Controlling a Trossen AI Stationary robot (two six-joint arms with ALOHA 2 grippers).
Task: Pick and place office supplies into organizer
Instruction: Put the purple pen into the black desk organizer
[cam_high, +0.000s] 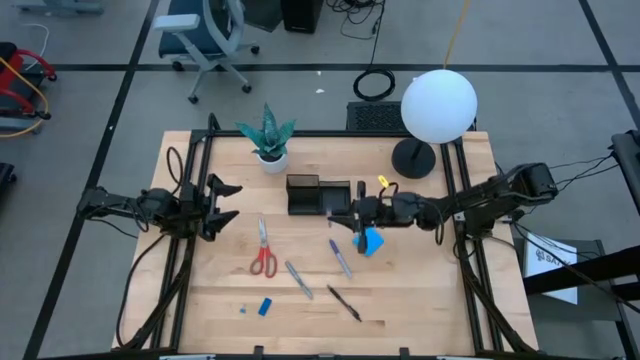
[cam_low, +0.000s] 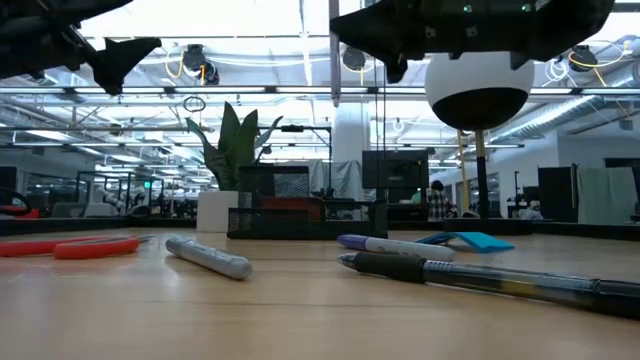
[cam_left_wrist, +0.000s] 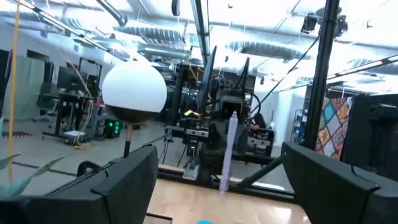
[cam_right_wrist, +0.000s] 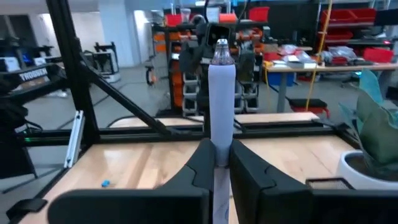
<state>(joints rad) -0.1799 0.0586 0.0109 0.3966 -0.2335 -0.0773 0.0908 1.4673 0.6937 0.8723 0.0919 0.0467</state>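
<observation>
While my right fingers (cam_right_wrist: 216, 163) pinch a grey pen (cam_right_wrist: 220, 99) at frame centre beside the organizer (cam_high: 318, 194), my left fingers (cam_high: 226, 201) gape wide at left.

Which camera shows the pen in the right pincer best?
The right wrist view: the pen stands upright, clamped in the right pincer. The left wrist view shows it far off, the low view as a thin line, the high view barely.

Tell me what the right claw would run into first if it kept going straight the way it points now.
Probably nothing on the table: the right claw, holding a pen upright, points toward the left claw opposite. Depth is uncertain.
</observation>
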